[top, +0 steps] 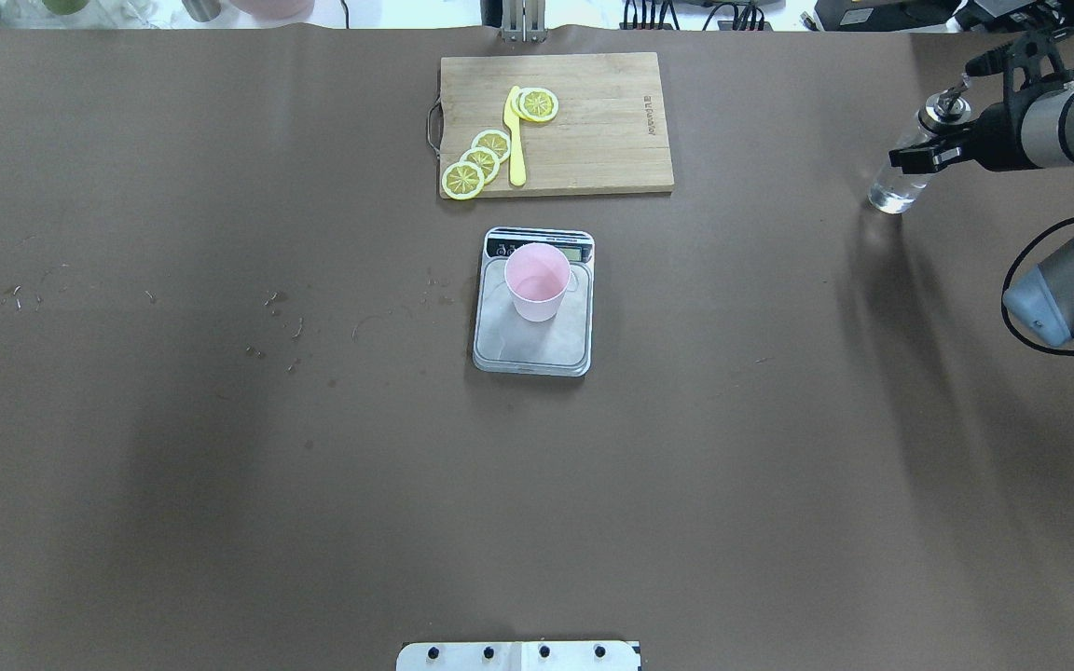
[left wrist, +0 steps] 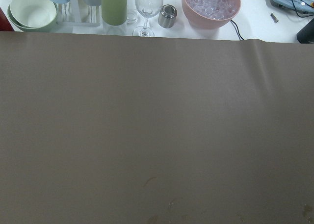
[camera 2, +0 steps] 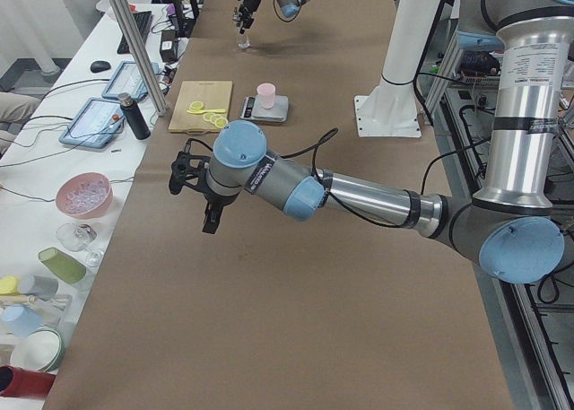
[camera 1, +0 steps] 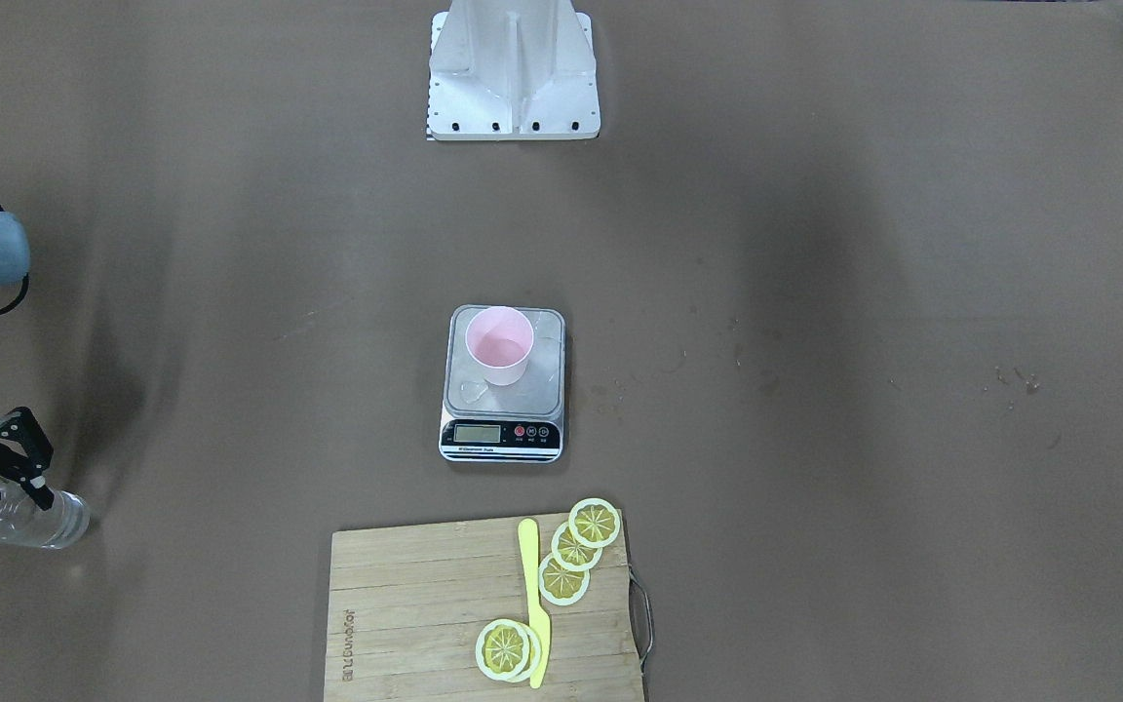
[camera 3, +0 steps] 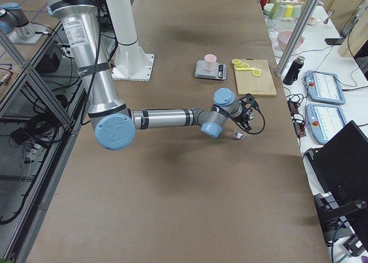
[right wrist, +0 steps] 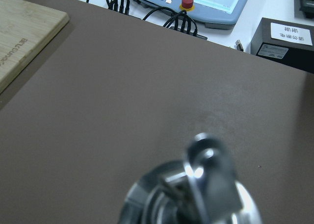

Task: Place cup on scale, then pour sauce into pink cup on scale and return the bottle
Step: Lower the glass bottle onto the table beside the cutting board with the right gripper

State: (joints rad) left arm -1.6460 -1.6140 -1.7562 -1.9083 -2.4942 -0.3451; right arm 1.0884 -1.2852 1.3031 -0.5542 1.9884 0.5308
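Observation:
The pale-pink cup (camera 1: 499,343) stands upright on the steel platform of the scale (camera 1: 544,382), toward its display end; both also show in the overhead view, cup (top: 537,280) and scale (top: 537,352). The clear glass bottle (top: 893,189) is held tilted at the table's far right edge with a little clear sauce at its bottom. My right gripper (top: 927,140) is shut around its upper part, below the silver spout cap (right wrist: 206,194). From the front, gripper (camera 1: 11,499) and bottle (camera 1: 50,522) sit at the left edge. My left gripper (camera 2: 204,208) hovers over bare table; it is open.
A wooden cutting board (top: 602,121) with lemon slices (top: 481,158) and a yellow knife (top: 515,140) lies beyond the scale. The robot's white base (camera 1: 513,78) is at the near edge. Bowls and glasses (left wrist: 211,6) stand past the left end.

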